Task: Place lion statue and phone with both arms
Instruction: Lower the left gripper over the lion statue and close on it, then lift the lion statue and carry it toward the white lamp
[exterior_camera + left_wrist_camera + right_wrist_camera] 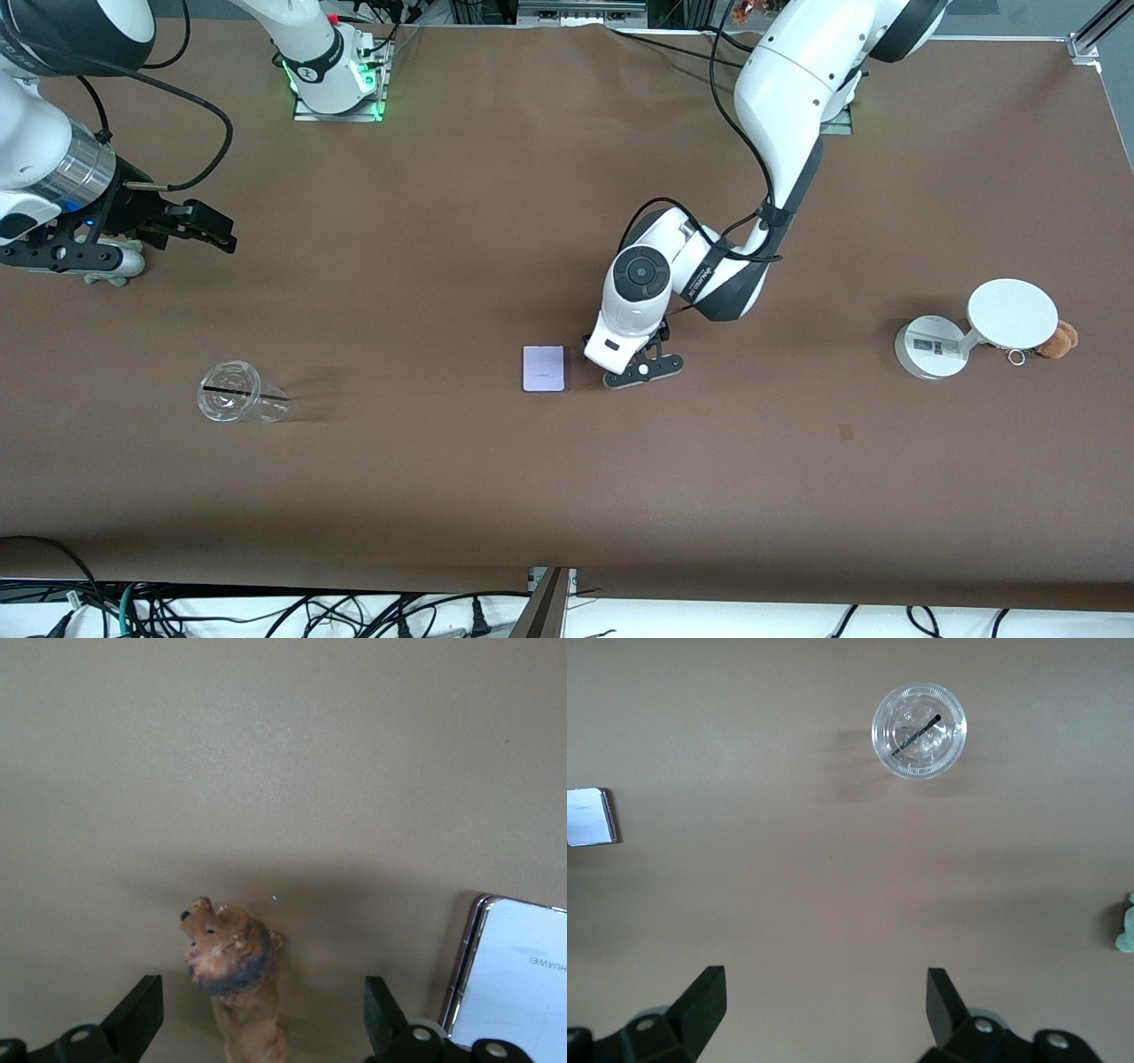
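We find the lion statue (232, 979) standing upright on the brown table cover (496, 496), in the gap of the left gripper (261, 1019), whose fingers (137, 1014) are spread wide on either side of it without touching it. In the front view the wrist hides the figurine. Just beside that gripper (640, 368), toward the right arm's end of the table, the phone (544, 369) lies flat, pale lavender with a thin dark edge; the left wrist view catches one of its corners (514, 979) close to a fingertip.

The left arm reaches down from its base to the middle of the table. The right gripper (133, 244) hangs over the cover at the right arm's end, waiting, its fingers (700, 1001) spread apart with nothing between them.

A clear plastic cup (237, 403) with a dark straw across it rests nearer to the front camera than the right gripper. At the left arm's end, a white round-based stand (961, 341) carries a label, and a fluffy brown plush (1059, 339) with a metal ring sits just beside it. A small pale green thing (1126, 930) shows at the edge of the right wrist view.

The cover is matte and plain, with one small darker patch (845, 431). Cables (266, 616) trail along the table's near edge.
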